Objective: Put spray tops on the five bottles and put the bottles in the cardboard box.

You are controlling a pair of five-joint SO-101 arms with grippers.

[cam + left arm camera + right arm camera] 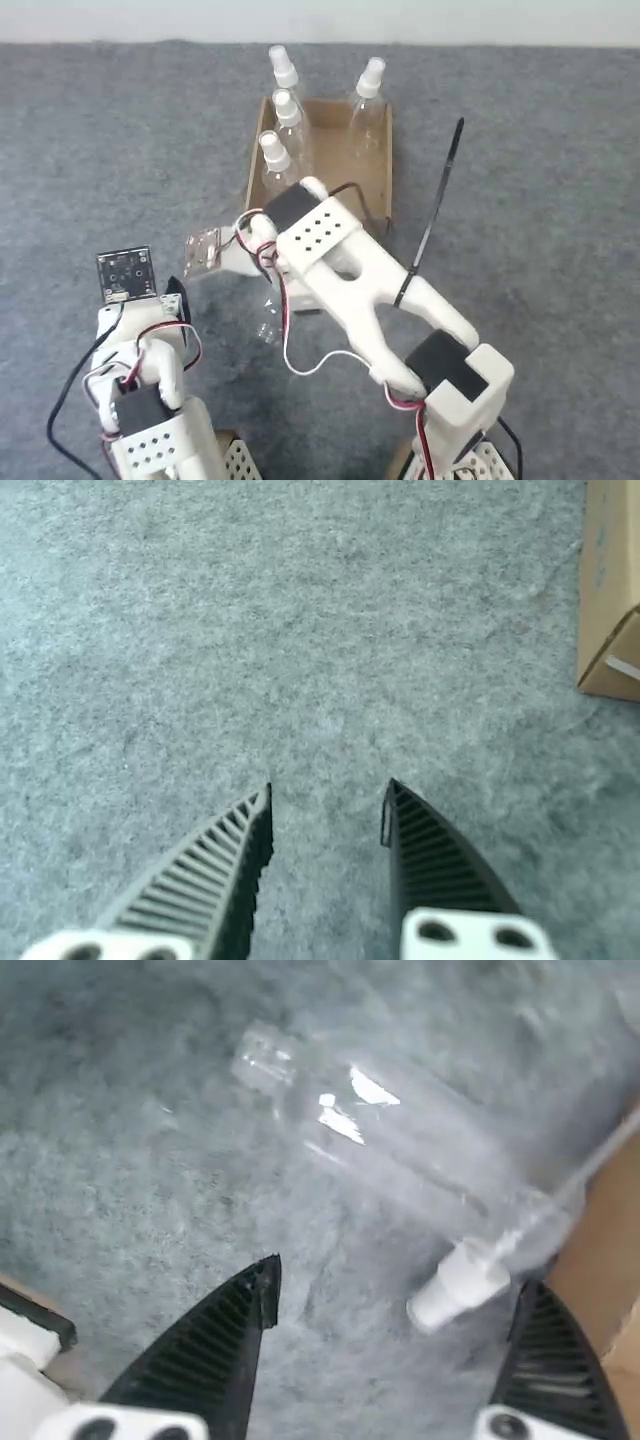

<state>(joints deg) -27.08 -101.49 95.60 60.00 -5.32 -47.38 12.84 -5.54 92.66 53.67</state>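
Our right gripper (397, 1275) sits closest, its jaws spread wide and holding nothing, low over the grey counter (300, 630). Largest of what matters is the cardboard box (335, 150), just beyond that gripper and close on one side of it. Four capped bottles (287, 115) stand there. Three look to be inside, but we cannot tell whether the farthest is in the box or just behind it. The fifth bottle (400, 1150) lies on its side ahead of the right gripper, neck open, with no top on it. Smallest is the long-stemmed spray top (455, 1295), loose on the counter between the jaws, toward the box side and just beside the bottle's base end. Our left gripper (329, 788) hangs partly open over bare counter, empty, with the box ahead and off to one side.

We see several ways this could slip. Jaws this wide closing on so small a top may shove it instead of gripping it, and its stem could snag on the box wall or bend. Any brush against the round, clear bottle would likely set it rolling. Threading the stem into that narrow neck needs the bottle held steady, and our left gripper is well apart from it. A careless swing of the right arm (330, 260) beside the box could also topple the standing bottles.
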